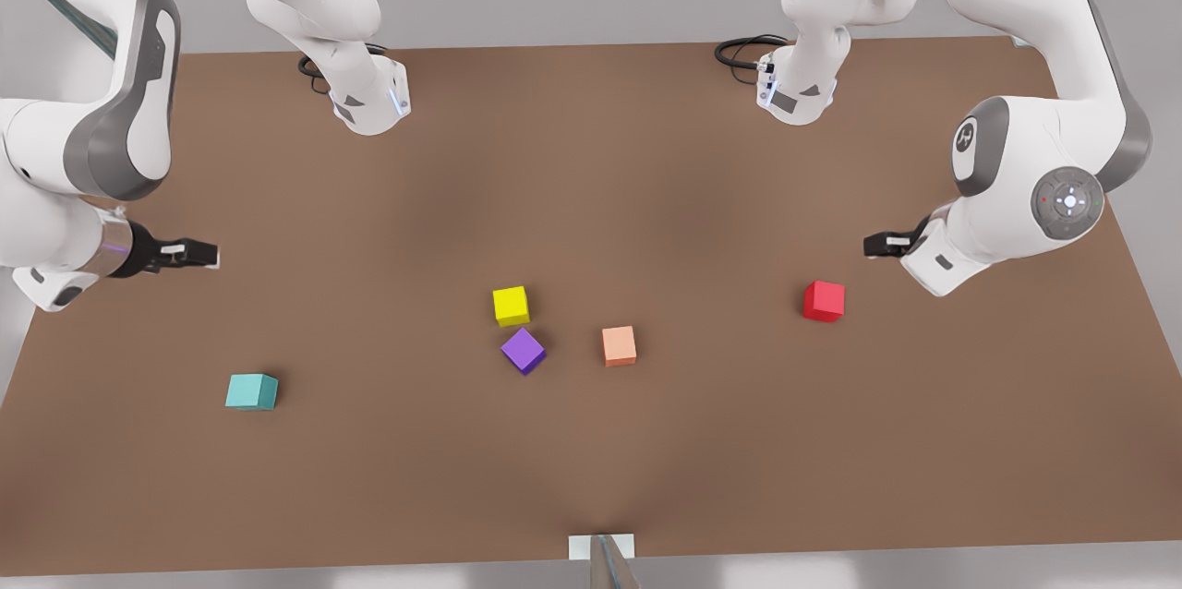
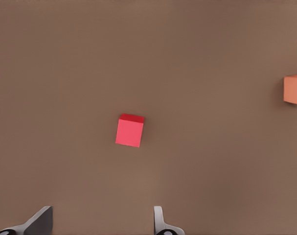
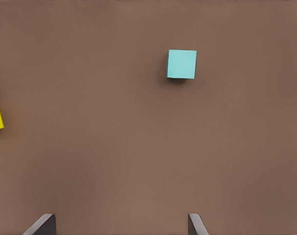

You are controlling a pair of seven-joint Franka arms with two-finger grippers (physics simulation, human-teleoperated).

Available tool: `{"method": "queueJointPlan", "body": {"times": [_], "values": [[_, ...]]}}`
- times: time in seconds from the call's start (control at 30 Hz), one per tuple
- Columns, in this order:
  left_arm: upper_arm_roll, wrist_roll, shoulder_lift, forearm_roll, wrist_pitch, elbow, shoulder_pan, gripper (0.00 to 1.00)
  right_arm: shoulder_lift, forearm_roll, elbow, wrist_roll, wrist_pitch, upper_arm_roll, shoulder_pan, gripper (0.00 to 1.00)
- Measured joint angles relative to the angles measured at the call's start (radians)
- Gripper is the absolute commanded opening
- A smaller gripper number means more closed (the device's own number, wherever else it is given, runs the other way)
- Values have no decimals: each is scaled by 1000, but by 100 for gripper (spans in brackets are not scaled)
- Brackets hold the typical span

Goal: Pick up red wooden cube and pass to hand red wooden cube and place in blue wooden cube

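The small, matte, bright red wooden cube (image 1: pixel 824 301) sits flat on the brown tabletop (image 1: pixel 591 155) toward the front view's right, well apart from the pale orange-peach cube (image 1: pixel 619 345) nearer the centre. Note the relation the pick-up turns on: the left gripper (image 1: pixel 885 244) hangs above the table just beyond the red cube, and in the left wrist view you see that cube (image 2: pixel 129 130) ahead of the two spread fingertips (image 2: pixel 160 223), roughly in line with the gap between them. The left gripper is therefore the nearer one by far. Its fingers stand apart and hold nothing. The cube has no long axis; its faces lie slightly turned against the finger line, so you should judge a small wrist rotation likely before descent.

The teal blue wooden cube (image 1: pixel 251 391) rests near the front view's left. The right gripper (image 1: pixel 189 253) waits above that side, fingers wide, empty, with the teal cube (image 3: pixel 181 64) ahead of it.
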Motion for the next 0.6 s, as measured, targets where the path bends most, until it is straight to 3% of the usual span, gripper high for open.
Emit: {"method": "queueJointPlan", "body": {"times": [0.1,0.23,0.33,0.47,0.6], "values": [[0,-1,7,0,16,0,0,100,1,-1,-2,-12,15,2,1,100],[0,-2,124,-26,102,-50,-7,100,5,0,-6,-28,23,2,1,100],[0,-1,171,-31,212,-143,-11,100,10,1,-3,-38,21,4,3,100],[9,17,159,-32,438,-387,-11,100,13,-2,0,-49,18,5,4,100],[20,39,163,-23,595,-450,-5,100,18,-3,0,-57,17,6,4,100]]}}
